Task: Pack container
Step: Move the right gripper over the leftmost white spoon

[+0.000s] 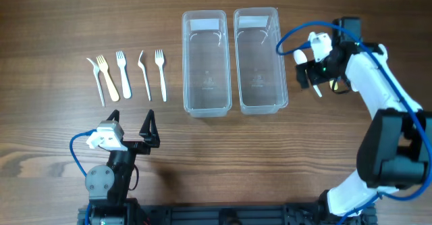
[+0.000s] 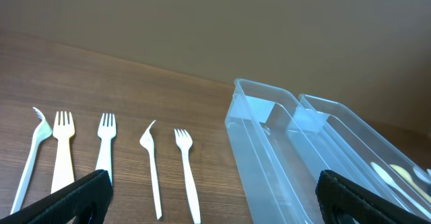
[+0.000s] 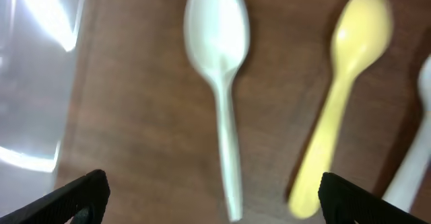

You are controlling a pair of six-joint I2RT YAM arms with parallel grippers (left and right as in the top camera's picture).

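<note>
Two clear plastic containers stand side by side at the back middle, the left one [image 1: 204, 63] and the right one [image 1: 260, 59], both empty. Several forks lie in a row to their left, one yellow [image 1: 106, 76] and the others white [image 1: 160, 73]. My left gripper [image 1: 131, 123] is open and empty near the front left, facing the forks [image 2: 185, 177] and the containers [image 2: 269, 157]. My right gripper [image 1: 310, 82] is open just right of the right container. It hovers over a white spoon [image 3: 219, 83] and a yellow spoon [image 3: 343, 96] on the table, and my arm partly hides them in the overhead view.
A third pale utensil [image 3: 414, 163] shows at the right edge of the right wrist view. The right container's wall [image 3: 34, 69] is at the left of that view. A blue cable [image 1: 297, 36] loops above the right gripper.
</note>
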